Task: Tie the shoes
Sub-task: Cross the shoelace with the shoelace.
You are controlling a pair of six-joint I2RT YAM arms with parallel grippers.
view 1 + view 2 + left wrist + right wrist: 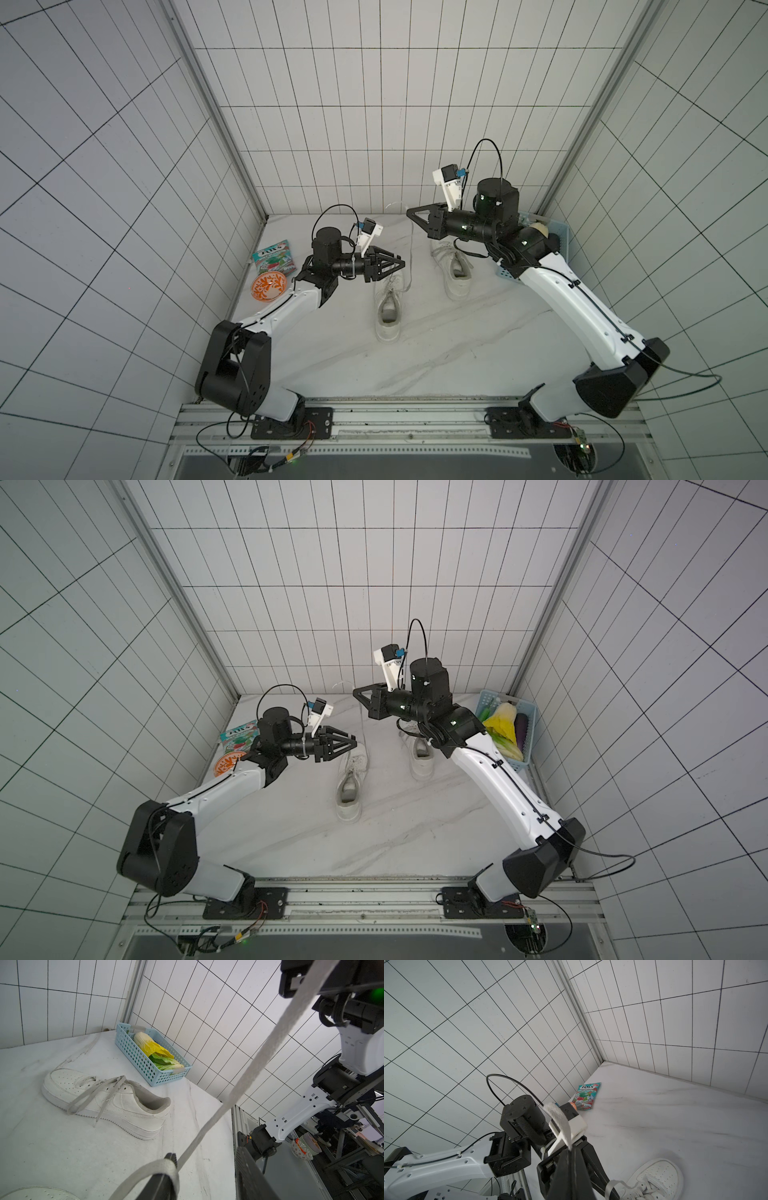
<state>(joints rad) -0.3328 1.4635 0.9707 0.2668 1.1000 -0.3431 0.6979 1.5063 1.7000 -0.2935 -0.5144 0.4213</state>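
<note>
So, both top views: shoes (pixel 388 307) mid-frame, untied; lace (pixel 411 245) runs straight from the lower-left one up to right gripper (pixel 410 212). Left wrist: left gripper (pixel 204 1153) half open, lace hooked over one finger (pixel 164 1180), bottom centre. Right wrist: right gripper (pixel 572 1148) pinched shut on lace end, bottom centre. Likely mid-loop; next, left closes on strand.

Surface: white, grey-veined tabletop (pixel 457 357).
Middle: white shoe (pixel 388 303), heel toward the arm bases.
Further back, right: second white shoe (pixel 455 274), apart from it.
Left edge: candy packet (pixel 274 259), orange bowl (pixel 269 286) just beside.
Right back corner: blue basket (pixel 141 1061).
</note>
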